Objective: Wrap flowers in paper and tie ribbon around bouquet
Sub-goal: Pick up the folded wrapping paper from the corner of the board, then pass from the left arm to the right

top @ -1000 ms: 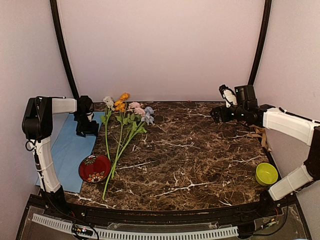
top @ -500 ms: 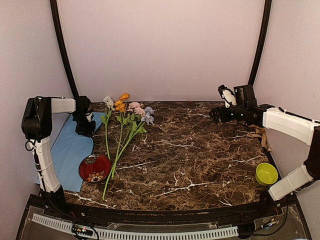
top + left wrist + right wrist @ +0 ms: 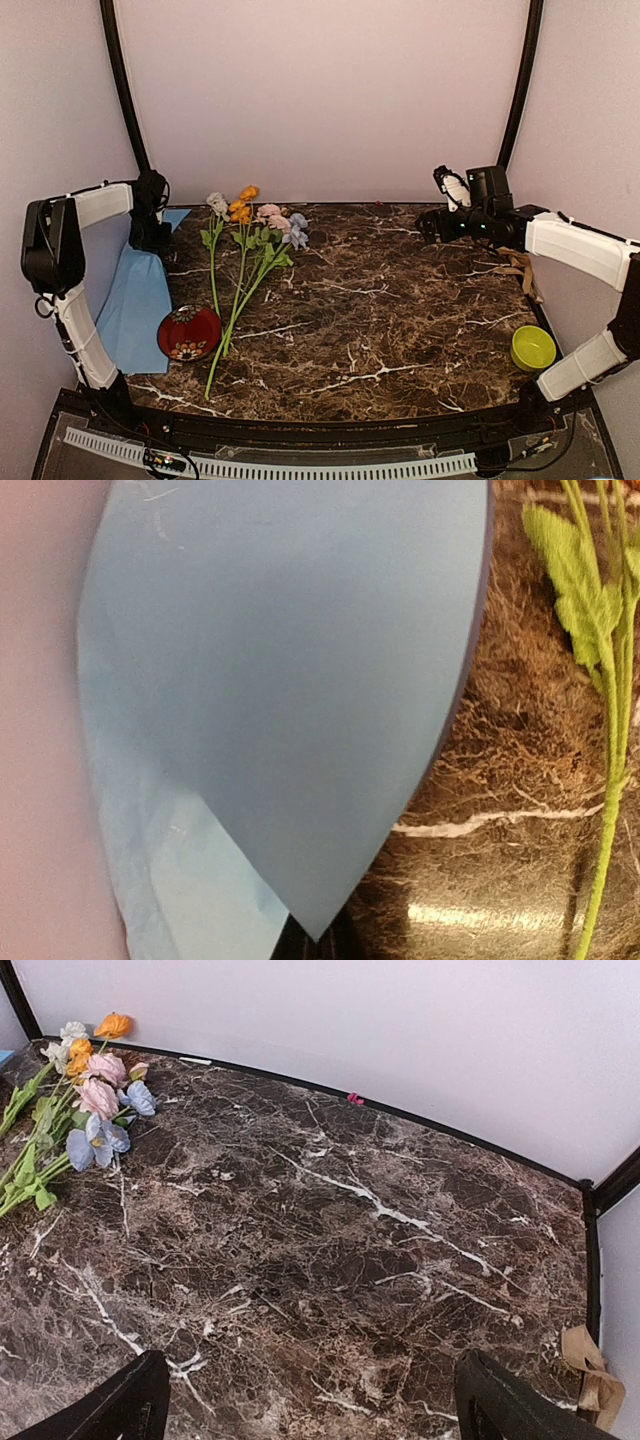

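Here, paper in left claw.

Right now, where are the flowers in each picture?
Top external: the flowers lie left of centre, with their heads toward the far wall.
Left wrist: only green stems and a leaf show at the right edge, beside the paper.
Right wrist: the flower heads are in the upper left corner.
Shared landmark: the dark marble table lies under them in all three.
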